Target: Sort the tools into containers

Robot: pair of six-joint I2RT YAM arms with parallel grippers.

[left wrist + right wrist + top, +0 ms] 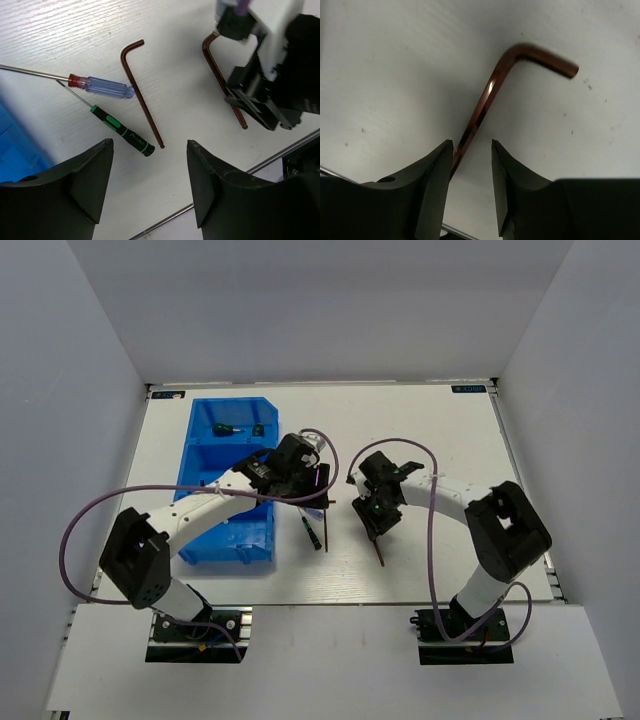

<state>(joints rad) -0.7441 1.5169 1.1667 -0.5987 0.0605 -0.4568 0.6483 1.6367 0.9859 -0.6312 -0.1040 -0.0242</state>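
Observation:
The blue bin [205, 455] stands at the left; its corner shows in the left wrist view [15, 145]. Two green-handled screwdrivers [227, 429] lie in its far compartment. My left gripper [305, 480] is open and empty [150, 145], hovering above a blue-handled screwdriver [107, 87], a black-and-green screwdriver [122, 131] and a brown hex key [142, 95] on the table. My right gripper [378, 525] is low over a second hex key [495, 90]. Its jaws [471, 145] are open and straddle the key's long shaft, which runs along the left finger.
The black-and-green screwdriver [312, 530] and the first hex key [326, 523] lie just right of the bin. The second hex key's end [380, 558] sticks out toward the table's near edge. My left arm reaches across the bin. Grey walls enclose the white table [450, 430].

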